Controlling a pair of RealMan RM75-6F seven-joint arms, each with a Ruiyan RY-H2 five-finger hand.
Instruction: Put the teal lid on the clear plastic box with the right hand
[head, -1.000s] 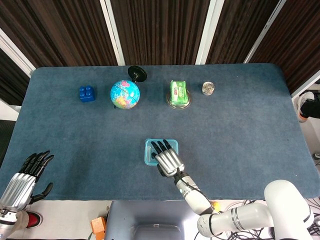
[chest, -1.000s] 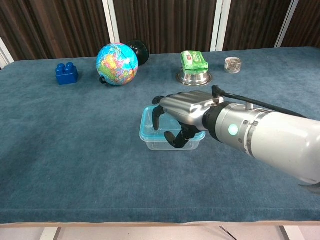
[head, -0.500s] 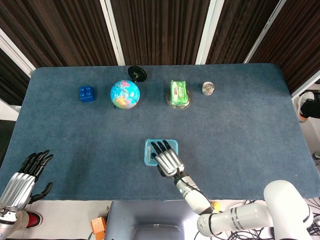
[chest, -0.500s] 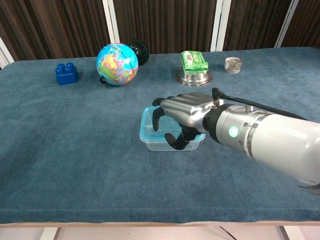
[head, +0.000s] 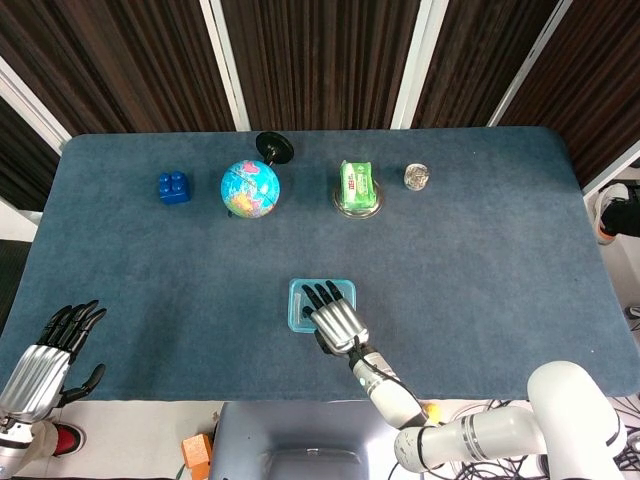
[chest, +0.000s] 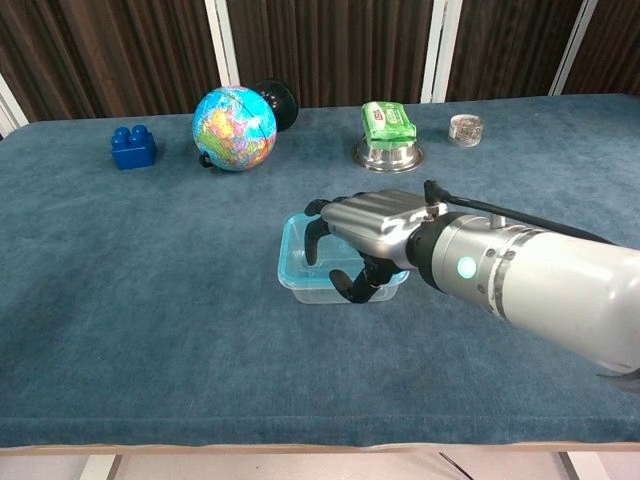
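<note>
A blue cloth-covered table (head: 480, 260) fills both views. The right hand (chest: 368, 228) lies palm-down over the clear plastic box (chest: 300, 280), its fingers (chest: 318, 232) curled down onto the teal lid (chest: 292, 243), which sits on the box beneath them. Beyond the fingertips stand a globe (head: 250, 188), a green packet in a steel bowl (head: 358, 186), a blue block (head: 173, 187) and a small jar (head: 417, 176). The left hand (head: 48, 358) hovers off the table's near corner, fingers spread, holding nothing.

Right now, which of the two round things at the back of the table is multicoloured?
The globe, blue with patches of other colours, beside the blue block. The black round thing behind it is plain dark.
</note>
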